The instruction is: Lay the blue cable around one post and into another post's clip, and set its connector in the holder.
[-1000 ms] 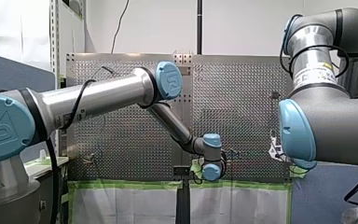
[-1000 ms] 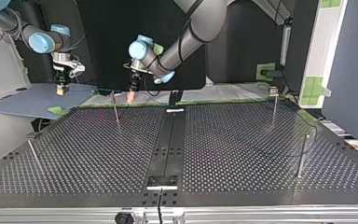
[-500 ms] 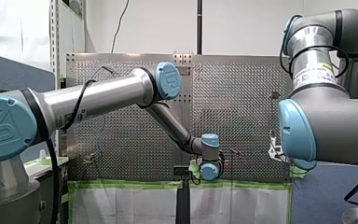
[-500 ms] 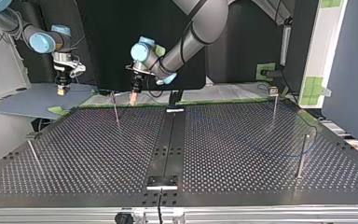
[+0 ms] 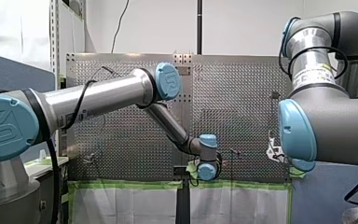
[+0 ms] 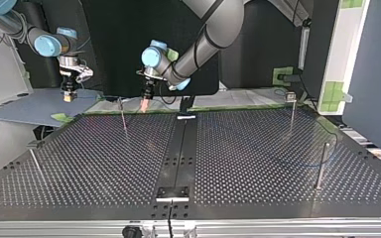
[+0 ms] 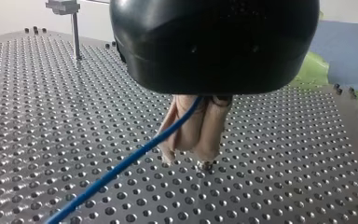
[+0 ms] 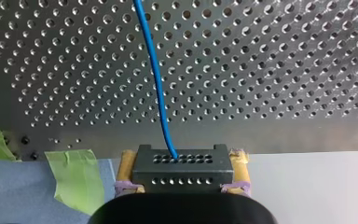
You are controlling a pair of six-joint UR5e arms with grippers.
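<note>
Now, nearest the top view's camera a small plate (image 6: 172, 192) sits on the centre strip at the table's (image 6: 258, 148) edge; I cannot tell whether it is the holder. Behind it stand a near-left post (image 6: 35, 166) and a near-right post (image 6: 320, 166). Further back stand a far-left post (image 6: 123, 115) and a far-right post (image 6: 291, 111) that carries a clip (image 6: 291, 97) on top. At the far edge my left hand (image 6: 144, 105) hangs just beside the far-left post. Its beige pads (image 7: 205, 130) are pressed together on the blue cable (image 7: 116, 171), which slants away from them low over the holes. Farthest off, over a blue-grey mat (image 6: 39, 110) past the table, my right hand (image 6: 68, 95) has its yellow pads (image 8: 240, 170) clamped on the connector (image 8: 175, 168), a black perforated block. The cable leaves the block's face and runs out across the table. I judge the cable thin, light and limp: it should sag wherever it is slack and could slip through a pinch. So it probably needs gentle tension to wrap a post, and too hard a pull might bend such slender posts. The connector looks like the only rigid part, so its flat sides are the place to hold it for seating.
</note>
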